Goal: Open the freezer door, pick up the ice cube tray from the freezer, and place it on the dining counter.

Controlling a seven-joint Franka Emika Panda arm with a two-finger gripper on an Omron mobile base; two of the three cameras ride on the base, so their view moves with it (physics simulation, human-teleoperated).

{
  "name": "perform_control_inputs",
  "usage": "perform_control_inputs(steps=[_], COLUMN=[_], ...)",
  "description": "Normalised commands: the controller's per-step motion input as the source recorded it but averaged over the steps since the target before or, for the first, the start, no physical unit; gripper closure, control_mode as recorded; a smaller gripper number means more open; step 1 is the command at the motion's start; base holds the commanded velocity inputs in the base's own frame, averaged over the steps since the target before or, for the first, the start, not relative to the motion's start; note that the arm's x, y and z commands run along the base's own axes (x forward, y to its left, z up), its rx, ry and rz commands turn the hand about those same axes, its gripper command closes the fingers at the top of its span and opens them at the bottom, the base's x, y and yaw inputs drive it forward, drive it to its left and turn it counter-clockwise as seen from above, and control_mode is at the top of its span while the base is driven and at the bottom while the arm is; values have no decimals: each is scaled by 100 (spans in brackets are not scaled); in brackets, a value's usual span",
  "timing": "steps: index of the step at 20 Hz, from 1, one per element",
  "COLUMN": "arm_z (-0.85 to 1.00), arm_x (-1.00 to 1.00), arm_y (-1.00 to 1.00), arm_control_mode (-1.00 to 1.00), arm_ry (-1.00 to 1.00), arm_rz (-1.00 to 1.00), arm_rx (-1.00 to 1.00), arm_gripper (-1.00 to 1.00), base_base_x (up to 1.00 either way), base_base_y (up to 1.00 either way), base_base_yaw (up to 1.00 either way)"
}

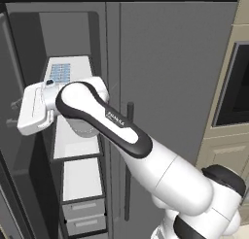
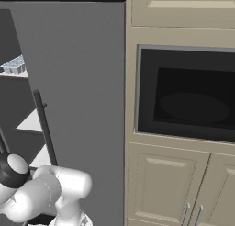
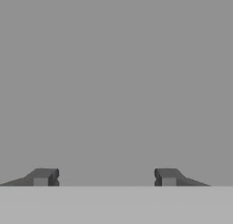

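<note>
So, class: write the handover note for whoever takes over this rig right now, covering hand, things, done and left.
Hand: open, nothing between its dark fingertips, facing a plain grey surface.
Pale-blue gridded ice cube tray: lying on the upper white shelf of the tall grey freezer, not touching the hand.
Done: the freezer stands open.
Left: reach in, grip the tray, carry it to the dining counter and set it down.

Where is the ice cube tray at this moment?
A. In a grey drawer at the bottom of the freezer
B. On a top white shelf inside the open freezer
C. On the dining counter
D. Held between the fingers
B: the tray lies flat on the top shelf of the open freezer, and in the hand view the fingers stand apart with nothing between them.
</note>
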Motion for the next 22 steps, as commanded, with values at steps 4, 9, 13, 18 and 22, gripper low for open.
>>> perform_control_inputs(steps=[4,9,13,18,22], arm_z=[6,11,4,7,14], arm_x=[-8,-6,-1,-25,-31], arm_y=[-33,-77,-87,-87,-82], arm_control_mode=[-100,-100,-100,-100,-100], arm_ry=[-2,0,0,0,5], arm_rz=[0,-5,-13,-14,-15], arm_rx=[0,0,0,0,0], arm_gripper=[-100,-100,-100,-100,-100], base_base_x=[0,0,0,0,0], base_base_y=[0,0,0,0,0], base_base_yaw=[0,0,0,0,0])
